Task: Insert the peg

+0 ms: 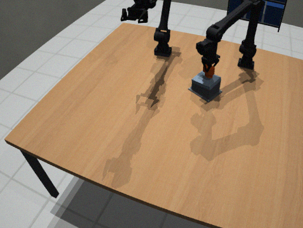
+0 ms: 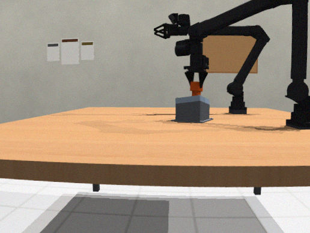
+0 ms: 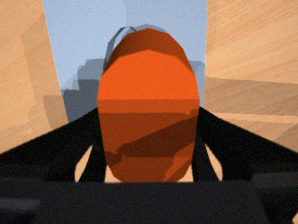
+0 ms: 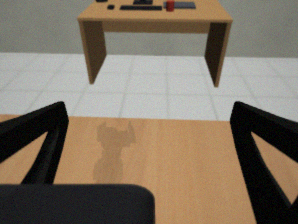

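An orange peg [image 1: 209, 73] [image 2: 196, 87] [image 3: 148, 80] with a wide head and narrower shaft stands about upright over the blue-grey block-shaped plate [image 1: 201, 85] [image 2: 192, 111] [image 3: 70, 25]. My left gripper [image 1: 209, 68] [image 2: 196, 84] [image 3: 148, 111] is shut on its head. In the exterior view a short piece of shaft shows between head and block top. A curved part of the hole's rim [image 3: 113, 46] shows beyond the peg's upper left in the left wrist view; the peg hides the rest, and its lower end. My right gripper [image 1: 133, 20] [image 2: 155, 30] [image 4: 149, 111] is open and empty, high up.
The plate stands on the wooden table [image 1: 117, 117] [image 2: 90, 144] [image 4: 180, 165], near the left arm's base [image 1: 246, 63]. The right arm's base [image 1: 162, 52] stands further left in the top view. A separate desk [image 4: 155, 25] stands beyond the table's edge in the right wrist view.
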`<state>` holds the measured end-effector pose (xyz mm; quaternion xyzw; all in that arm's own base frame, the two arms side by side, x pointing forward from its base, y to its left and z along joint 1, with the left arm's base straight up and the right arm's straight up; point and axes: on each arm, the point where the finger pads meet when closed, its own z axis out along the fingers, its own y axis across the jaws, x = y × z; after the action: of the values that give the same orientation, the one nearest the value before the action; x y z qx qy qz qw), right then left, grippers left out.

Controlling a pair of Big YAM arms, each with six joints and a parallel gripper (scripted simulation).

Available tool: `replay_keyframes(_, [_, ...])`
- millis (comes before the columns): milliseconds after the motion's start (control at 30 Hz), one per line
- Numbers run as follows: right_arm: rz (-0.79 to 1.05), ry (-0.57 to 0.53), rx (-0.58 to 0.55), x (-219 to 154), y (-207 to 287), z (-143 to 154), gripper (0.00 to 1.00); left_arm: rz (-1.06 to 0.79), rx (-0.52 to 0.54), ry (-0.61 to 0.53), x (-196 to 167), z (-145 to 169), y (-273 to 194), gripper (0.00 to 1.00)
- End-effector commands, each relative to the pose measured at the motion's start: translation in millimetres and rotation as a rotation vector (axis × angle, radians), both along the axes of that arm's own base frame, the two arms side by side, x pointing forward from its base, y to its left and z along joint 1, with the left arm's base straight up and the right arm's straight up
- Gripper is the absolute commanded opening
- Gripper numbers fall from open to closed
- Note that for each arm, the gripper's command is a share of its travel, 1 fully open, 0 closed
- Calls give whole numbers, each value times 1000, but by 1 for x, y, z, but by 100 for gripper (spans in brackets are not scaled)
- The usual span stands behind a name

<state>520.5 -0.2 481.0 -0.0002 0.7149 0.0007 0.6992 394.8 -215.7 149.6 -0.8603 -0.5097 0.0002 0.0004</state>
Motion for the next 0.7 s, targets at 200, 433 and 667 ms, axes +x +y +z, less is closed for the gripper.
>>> replay_keyframes(200, [-1, -22, -1, -1, 0, 11, 100, 0, -10, -15, 3, 6, -2, 0])
replay_keyframes(433, [-1, -22, -1, -1, 0, 11, 100, 0, -10, -15, 3, 6, -2, 0])
replay_keyframes(667, [34, 12, -1, -15, 18, -6, 100, 0, -11, -16, 4, 7, -2, 46])
